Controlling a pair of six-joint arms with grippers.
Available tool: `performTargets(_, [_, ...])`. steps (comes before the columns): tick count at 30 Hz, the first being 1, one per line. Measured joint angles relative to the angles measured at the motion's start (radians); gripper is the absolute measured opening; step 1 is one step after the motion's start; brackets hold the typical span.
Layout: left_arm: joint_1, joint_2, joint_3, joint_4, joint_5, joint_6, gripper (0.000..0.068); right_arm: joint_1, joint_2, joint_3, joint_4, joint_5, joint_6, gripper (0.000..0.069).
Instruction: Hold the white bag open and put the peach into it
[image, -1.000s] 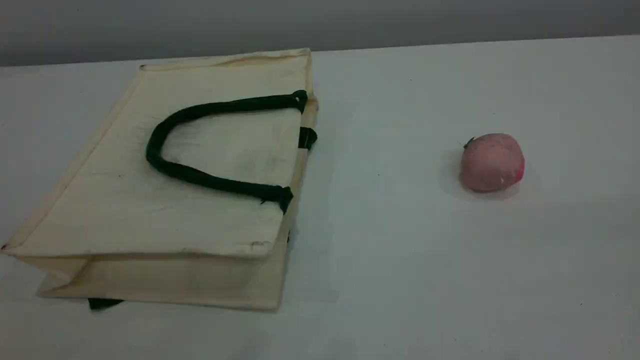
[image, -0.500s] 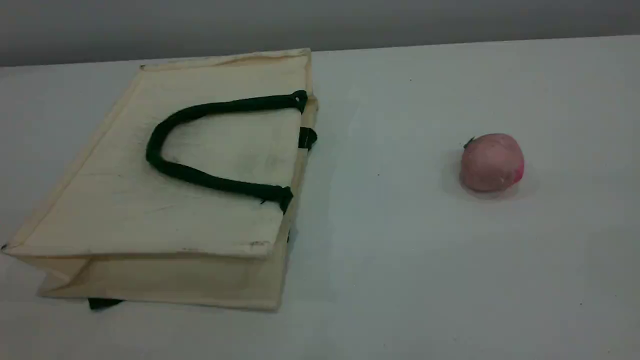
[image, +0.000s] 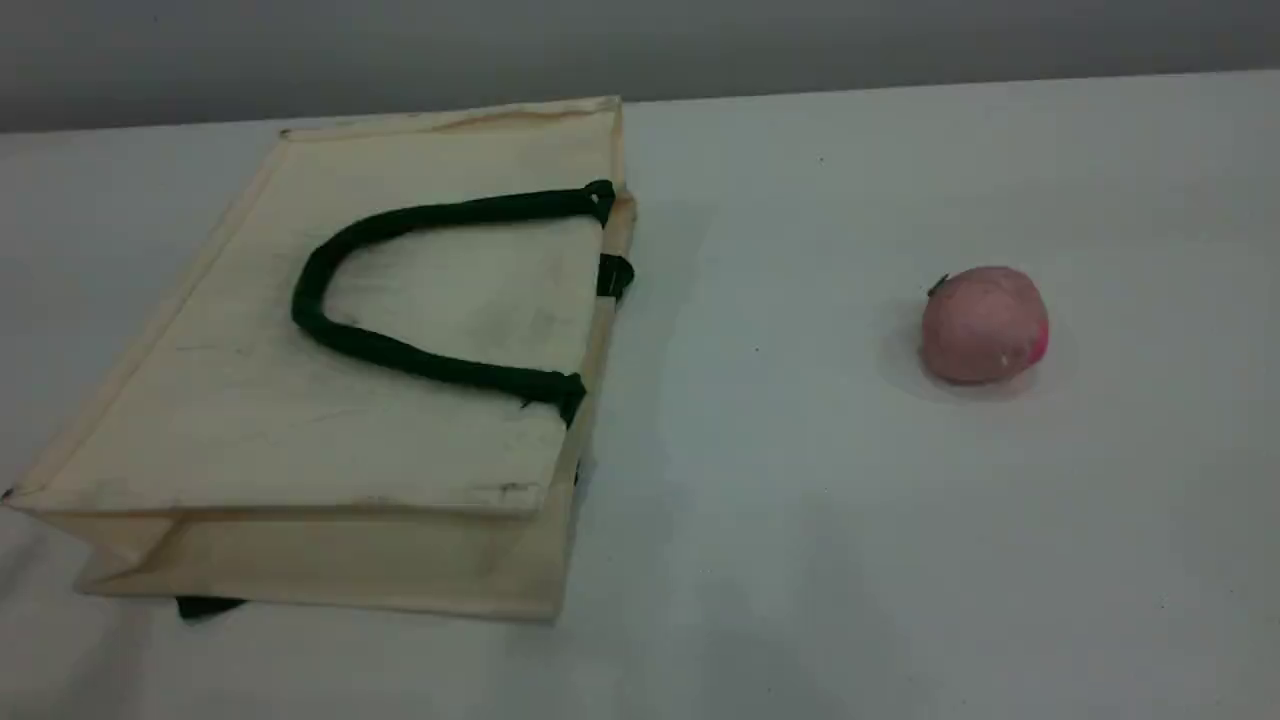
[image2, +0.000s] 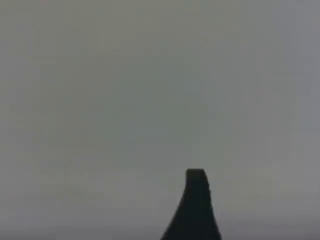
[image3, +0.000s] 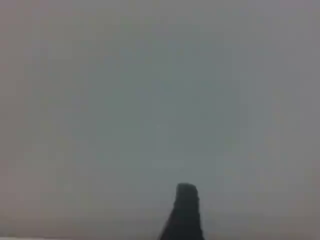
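The white bag (image: 330, 420) lies flat on the left of the table, its mouth edge turned right toward the peach. A dark green rope handle (image: 305, 300) rests folded back on its top face, and a green tab (image: 614, 276) sticks out at the mouth edge. The peach (image: 984, 324), pink with a brighter patch, sits alone at the right, well apart from the bag. Neither arm appears in the scene view. Each wrist view shows one dark fingertip, left (image2: 196, 197) and right (image3: 186, 207), against blank grey, with nothing held.
The white table (image: 780, 500) has bare surface between bag and peach. Its far edge meets a grey wall (image: 700, 40). A bit of dark green handle (image: 205, 606) pokes out under the bag's front corner.
Bag and peach have not moved. Faint shadows have spread over the table's front part.
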Motion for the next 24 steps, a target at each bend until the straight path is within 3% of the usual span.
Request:
performTargets(8, [0.0,0.312,-0.108,0.101,-0.008,-0.072,0.055,0.0,0.174,-0.15,0.0,0.03,-0.085,0.058])
performTargets(12, [0.0,0.378,-0.16,0.152,-0.027,-0.096,0.055,0.0,0.209,-0.153,0.0,0.014,-0.123,0.058])
performTargets(20, [0.0,0.376,-0.223,0.423,-0.014,-0.116,0.055,0.0,0.23,-0.153,0.003,-0.021,-0.14,0.058])
performTargets(24, [-0.001,0.376,-0.225,0.484,-0.014,-0.165,0.055,0.0,0.23,-0.153,0.004,-0.027,-0.139,0.058])
